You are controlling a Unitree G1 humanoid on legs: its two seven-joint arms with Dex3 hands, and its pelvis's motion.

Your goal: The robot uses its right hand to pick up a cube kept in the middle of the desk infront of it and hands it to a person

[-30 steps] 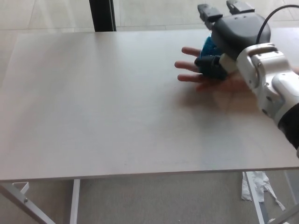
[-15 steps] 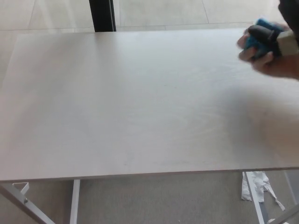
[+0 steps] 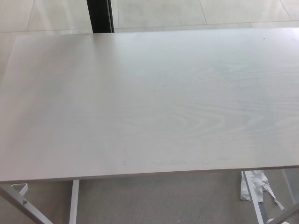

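Gone since half a second ago: cube, right hand and the person's hand, all last at the desk's (image 3: 149, 107) far right edge. Handover judged complete or finishing off-frame. Near the desk's front edge: white legs (image 3: 74, 200), crumpled paper (image 3: 256, 184) on the floor. Desk: nothing on it. Beyond its far edge: dark post (image 3: 100, 15). Both hands: out of view, pose and opening unknown. Cube: not visible.

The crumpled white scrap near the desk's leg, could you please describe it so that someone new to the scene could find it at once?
Start from the pale wood-grain desk that fills most of the head view, and follow its near edge to the right-hand end. Just below that edge, on the grey floor beside a white desk leg, lies the crumpled white scrap. It is the only ragged, torn-looking thing there; the frame parts around it are straight.
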